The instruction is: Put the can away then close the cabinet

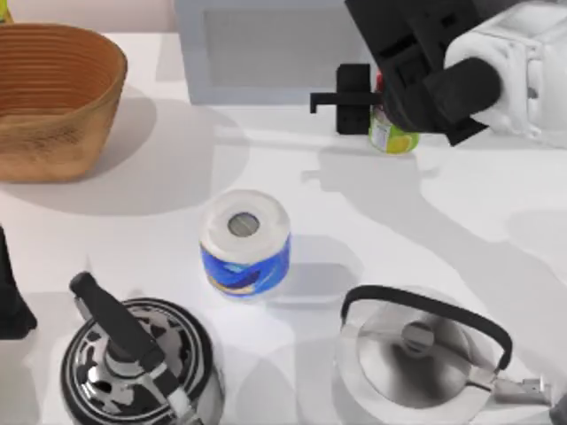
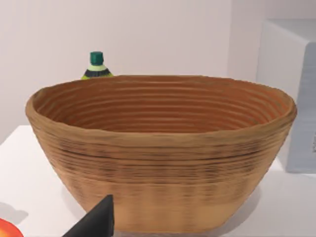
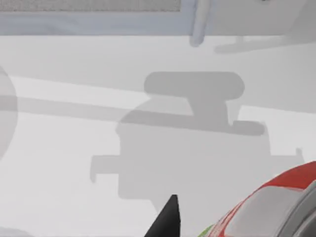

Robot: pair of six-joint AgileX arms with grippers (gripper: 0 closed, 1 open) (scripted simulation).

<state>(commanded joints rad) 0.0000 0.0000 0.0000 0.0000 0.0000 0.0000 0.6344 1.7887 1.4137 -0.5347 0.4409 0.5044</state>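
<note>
The can (image 1: 392, 135) shows its yellow-green lower band and a bit of red label at the back right of the table, just in front of the cabinet (image 1: 266, 53). My right gripper (image 1: 365, 111) is shut on the can from above, and its wrist hides the can's top. In the right wrist view the can's red side and silver top (image 3: 276, 207) lie close by, with the gripper's shadow on the table below and the cabinet's lower edge (image 3: 98, 17) beyond. My left arm (image 1: 9, 301) stays parked at the table's left edge.
A wicker basket (image 1: 53, 97) stands at the back left, with a green-capped bottle (image 2: 96, 66) behind it. A blue-wrapped paper roll (image 1: 245, 241) stands mid-table. A black patterned kettle (image 1: 137, 363) and a silver kettle (image 1: 425, 354) sit along the front edge.
</note>
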